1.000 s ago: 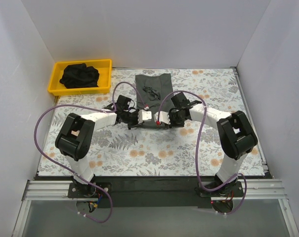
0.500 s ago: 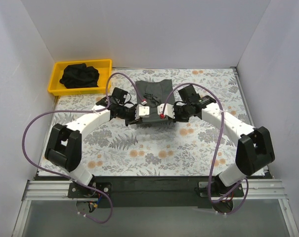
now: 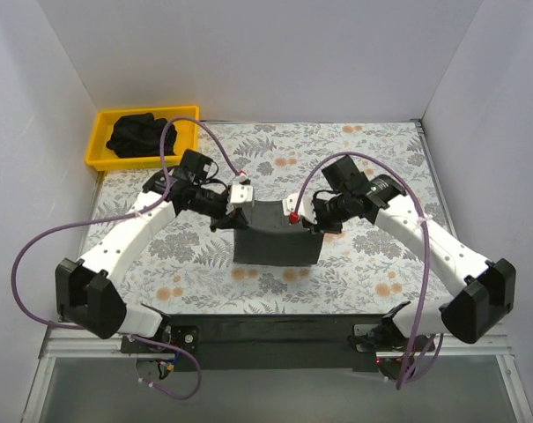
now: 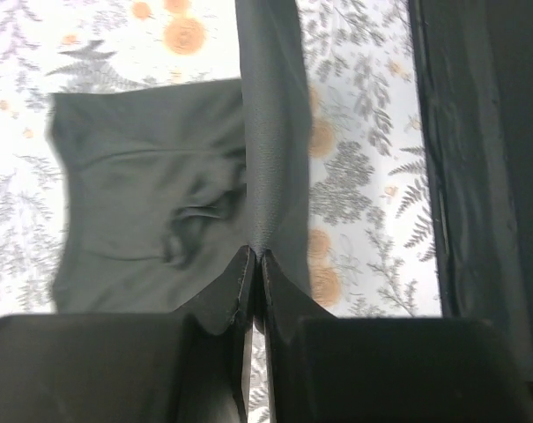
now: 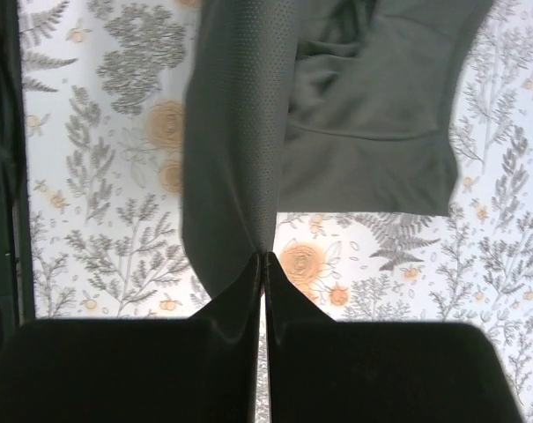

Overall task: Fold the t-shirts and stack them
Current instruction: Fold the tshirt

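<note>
Two arms reach inward over the floral-print table (image 3: 372, 264) and meet at a dark grey t-shirt (image 3: 277, 245), which sits near the middle of the surface, a little toward the near edge.

Left gripper (image 3: 234, 208): at the left end of a raised fold across the shirt's middle, with its jaws pressed together on a pinch of the cloth. In the left wrist view the fingers (image 4: 231, 295) meet at their tips, and a narrow fold of fabric runs out from between them. The rest of the shirt lies spread on the table beyond, on the left of that view.

Right gripper (image 3: 303, 218): at the right end of that raised fold, with its jaws likewise clamped on the fabric. In the right wrist view the fingertips (image 5: 279, 291) touch, a taut band of textured cloth leaves them, and a flat part of the shirt rests on the table further off.

Between the two grippers the held fold runs nearly straight, and from above the shirt shows as a compact rectangle.

Yellow tray (image 3: 97, 152): in the far left corner of the table, well apart from both grippers. It holds crumpled black garments (image 3: 141, 135) in a loose heap.

Purple cables (image 3: 37, 256) loop beside each arm.
</note>
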